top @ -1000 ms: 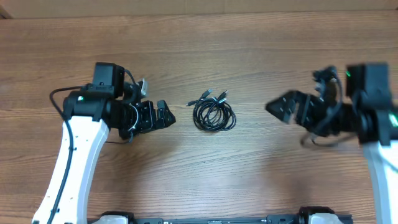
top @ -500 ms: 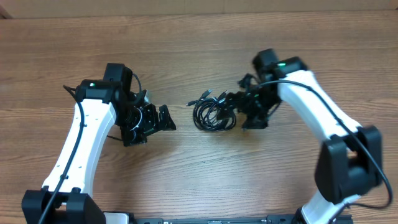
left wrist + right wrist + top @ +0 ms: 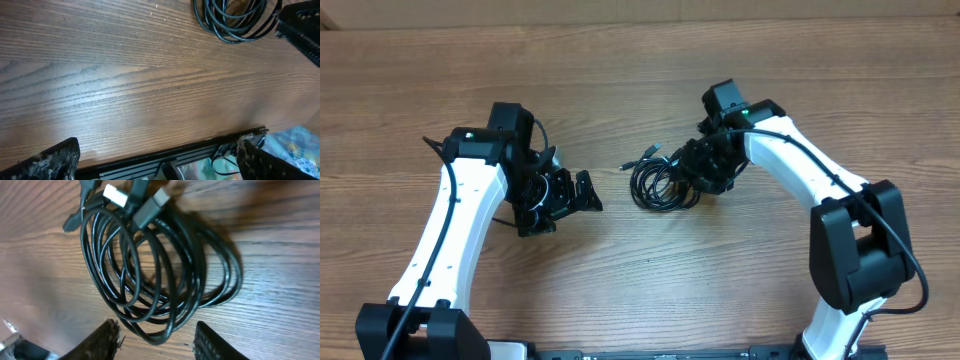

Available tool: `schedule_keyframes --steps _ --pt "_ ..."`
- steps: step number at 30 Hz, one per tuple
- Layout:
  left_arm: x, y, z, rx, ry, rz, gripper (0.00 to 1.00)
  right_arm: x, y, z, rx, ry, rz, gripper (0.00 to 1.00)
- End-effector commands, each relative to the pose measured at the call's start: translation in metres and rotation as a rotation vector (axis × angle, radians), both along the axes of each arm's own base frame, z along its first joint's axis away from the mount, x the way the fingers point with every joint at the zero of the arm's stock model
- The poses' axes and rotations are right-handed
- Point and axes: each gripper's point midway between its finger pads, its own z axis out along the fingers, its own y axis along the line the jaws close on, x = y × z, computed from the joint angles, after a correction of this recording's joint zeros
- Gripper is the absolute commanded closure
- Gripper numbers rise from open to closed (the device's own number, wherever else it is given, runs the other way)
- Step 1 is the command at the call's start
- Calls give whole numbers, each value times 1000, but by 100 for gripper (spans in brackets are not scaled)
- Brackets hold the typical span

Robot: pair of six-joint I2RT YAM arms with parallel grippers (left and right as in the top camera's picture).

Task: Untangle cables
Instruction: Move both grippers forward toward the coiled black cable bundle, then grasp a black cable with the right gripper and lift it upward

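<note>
The cables [image 3: 663, 184] lie as one small black coiled bundle at the table's middle, with plug ends [image 3: 653, 152] pointing away at its far side. In the right wrist view the coil [image 3: 160, 265] fills the frame, and its near loop lies below the fingers [image 3: 107, 340] of my right gripper [image 3: 157, 339]. The jaws are partly closed and do not touch the cord. From overhead, my right gripper [image 3: 696, 174] is over the bundle's right edge. My left gripper [image 3: 588, 192] stands wide open and empty to the left of the bundle [image 3: 232, 20].
Bare wooden table [image 3: 640, 80] surrounds the bundle. A black rail [image 3: 190, 152] runs along the table's front edge, seen in the left wrist view. The right arm's black gripper [image 3: 300, 27] shows at that view's top right corner.
My right arm swung in from the far right to the bundle's right edge, and its jaws narrowed above the near loop. The left arm shifted slightly, then stayed still.
</note>
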Motion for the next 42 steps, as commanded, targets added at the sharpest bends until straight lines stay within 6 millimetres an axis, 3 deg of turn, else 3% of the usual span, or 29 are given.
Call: schedule_keyframes --steps 1,9,22,25,28,31,33,36,40,42 --pt "5 -1 3 4 -22 -11 0 -3 7 -5 -33 8 -30 62" --pt "4 -1 3 4 -18 -11 0 -6 6 -14 -166 -9 -104 62" --pt "1 -5 3 4 -10 -25 0 -2 5 -23 -166 -32 -121 62" --pt "-1 -9 3 4 -8 -41 0 2 7 -25 -155 -54 -116 72" --pt "-2 -14 3 4 -12 -60 0 4 9 -24 -148 -65 -117 96" --pt "-3 -19 3 4 -24 -82 0 2 8 -17 -151 -46 -116 96" --pt "-2 -19 1 30 -29 -87 0 3 8 -2 -146 -33 -118 96" --pt "2 -20 -1 57 -35 -59 0 14 8 49 -118 -94 -80 96" --pt "3 -23 -1 56 -43 -62 0 22 13 133 -57 -247 18 96" --pt "4 -24 -1 55 -46 -65 0 23 13 185 -25 -341 44 96"
